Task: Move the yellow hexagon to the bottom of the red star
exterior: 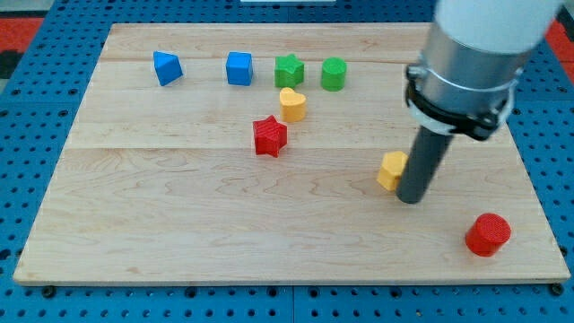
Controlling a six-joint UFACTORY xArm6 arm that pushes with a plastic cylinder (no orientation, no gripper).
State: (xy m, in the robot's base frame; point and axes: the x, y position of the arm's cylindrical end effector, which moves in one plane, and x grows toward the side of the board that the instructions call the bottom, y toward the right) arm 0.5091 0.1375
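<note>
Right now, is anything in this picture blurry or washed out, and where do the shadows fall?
In the camera view the big grey arm housing near the top right looks soft and out of focus; the blocks are sharp. Lighting is even, with no strong glare on the wooden board. Shadows are faint and short, hugging the red cylinder and my tip, which sits right beside the yellow hexagon.

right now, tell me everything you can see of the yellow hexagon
The yellow hexagon is a small flat-topped block of matte, plastic-looking yellow, lying flat on the wooden board in its right half. Its right side is hidden behind my rod, and my tip sits right against it on the view's right, apparently touching. No other block touches it; the red star lies well off to its upper left.
</note>
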